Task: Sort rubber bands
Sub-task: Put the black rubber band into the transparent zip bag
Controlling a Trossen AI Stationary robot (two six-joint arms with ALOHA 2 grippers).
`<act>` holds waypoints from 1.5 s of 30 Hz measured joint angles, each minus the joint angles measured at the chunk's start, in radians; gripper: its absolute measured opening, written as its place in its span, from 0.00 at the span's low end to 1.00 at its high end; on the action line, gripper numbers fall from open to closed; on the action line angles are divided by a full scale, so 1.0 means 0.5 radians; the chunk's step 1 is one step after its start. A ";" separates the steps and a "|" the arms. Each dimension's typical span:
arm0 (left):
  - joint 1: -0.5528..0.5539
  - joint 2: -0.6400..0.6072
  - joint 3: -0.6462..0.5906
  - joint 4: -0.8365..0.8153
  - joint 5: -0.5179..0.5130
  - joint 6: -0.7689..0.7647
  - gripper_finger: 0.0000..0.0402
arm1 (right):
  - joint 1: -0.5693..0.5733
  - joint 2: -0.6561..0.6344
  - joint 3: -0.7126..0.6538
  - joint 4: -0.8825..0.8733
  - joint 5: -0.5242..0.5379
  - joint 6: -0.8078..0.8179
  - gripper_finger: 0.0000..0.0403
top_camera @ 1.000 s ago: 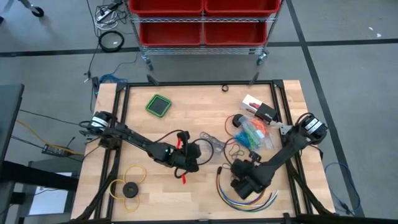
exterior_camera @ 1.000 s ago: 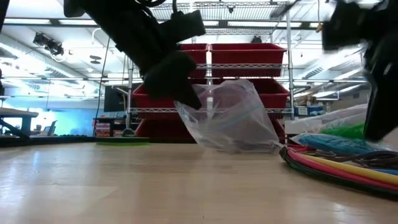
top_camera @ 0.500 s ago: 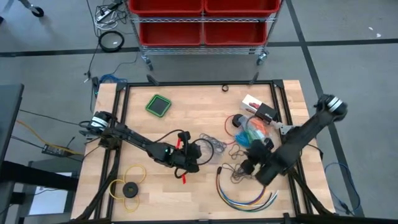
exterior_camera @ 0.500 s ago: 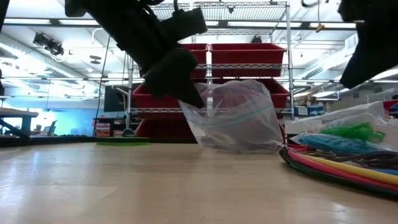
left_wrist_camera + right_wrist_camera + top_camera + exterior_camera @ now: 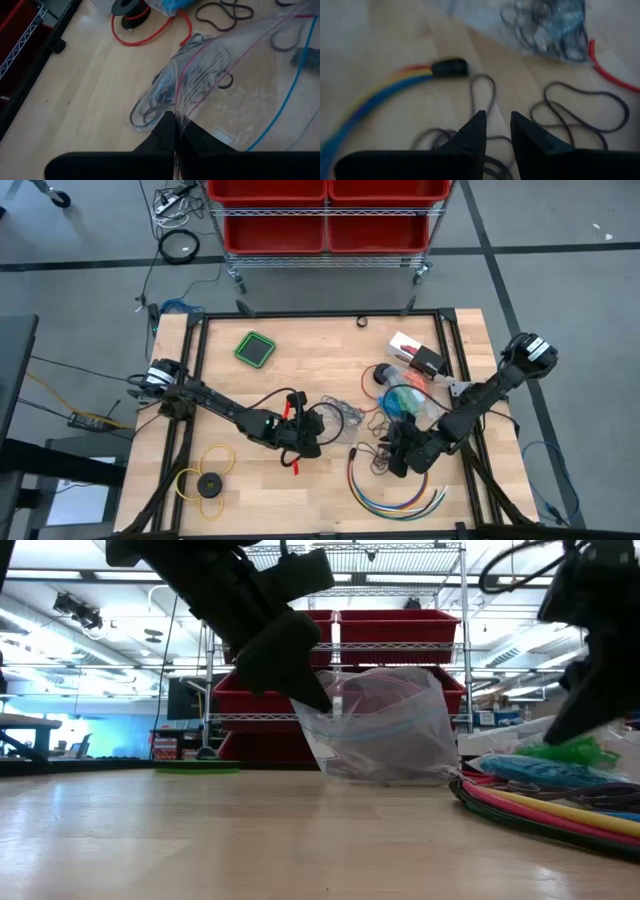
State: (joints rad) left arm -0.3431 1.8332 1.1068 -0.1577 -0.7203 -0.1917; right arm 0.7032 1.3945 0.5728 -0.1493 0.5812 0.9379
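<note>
Since the earlier frames, we note that the right arm has swung inward and its right end effector (image 5: 400, 452) now hangs low over the loose dark rubber bands (image 5: 580, 107) lying on the table (image 5: 300, 355), between the clear plastic bag (image 5: 380, 730) and the multicoloured cables (image 5: 395, 498). Its fingers (image 5: 470, 137) stand slightly apart with a narrow gap; the wrist view shows a dark band passing beneath them, but we cannot confirm that anything is gripped.

We record the left end effector (image 5: 175, 135) pressed together on the edge of the clear plastic bag, holding it raised and partly open near the middle of the table. The left arm has not shifted over the same interval.

Work done: the bag already contains a small tangle of dark bands, visible through the film in the left wrist view.

Work outstanding: several dark loops remain loose on the table beside the bag. Bunches of blue and green bands (image 5: 405, 398) sit in a separate clear pack further toward the right side, apparently not yet dealt with.

We judge the sorting to be at an early-to-middle stage, with the dark bands only partly collected.
</note>
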 joint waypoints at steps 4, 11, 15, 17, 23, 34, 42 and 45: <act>0.000 0.000 -0.001 0.023 0.000 0.000 0.02 | -0.045 0.132 0.001 -0.003 -0.014 -0.071 0.19; 0.000 0.000 -0.001 0.024 0.033 0.000 0.02 | -0.126 0.251 0.001 0.013 -0.016 -0.131 0.20; 0.000 0.009 -0.001 0.040 0.040 0.000 0.02 | -0.195 0.335 0.004 0.003 -0.065 -0.156 0.21; 0.000 0.016 0.000 0.036 0.051 0.000 0.02 | -0.238 0.387 0.014 0.022 -0.094 -0.140 0.20; 0.000 0.027 0.000 0.048 0.079 0.003 0.02 | -0.276 0.459 0.018 0.037 -0.048 -0.031 0.07; 0.000 0.027 0.000 0.053 0.081 0.007 0.02 | -0.175 0.185 0.068 0.050 -0.116 -0.037 0.00; 0.000 0.027 0.000 0.075 0.082 0.006 0.02 | -0.059 0.057 0.469 0.173 0.095 -0.541 0.00; 0.000 0.027 0.000 0.085 0.082 0.005 0.02 | -0.063 0.108 0.647 0.202 0.076 -0.768 0.00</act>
State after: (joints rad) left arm -0.3431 1.8469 1.1069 -0.1150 -0.6792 -0.1890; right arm 0.6716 1.4485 0.8961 -0.0484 0.6193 0.5540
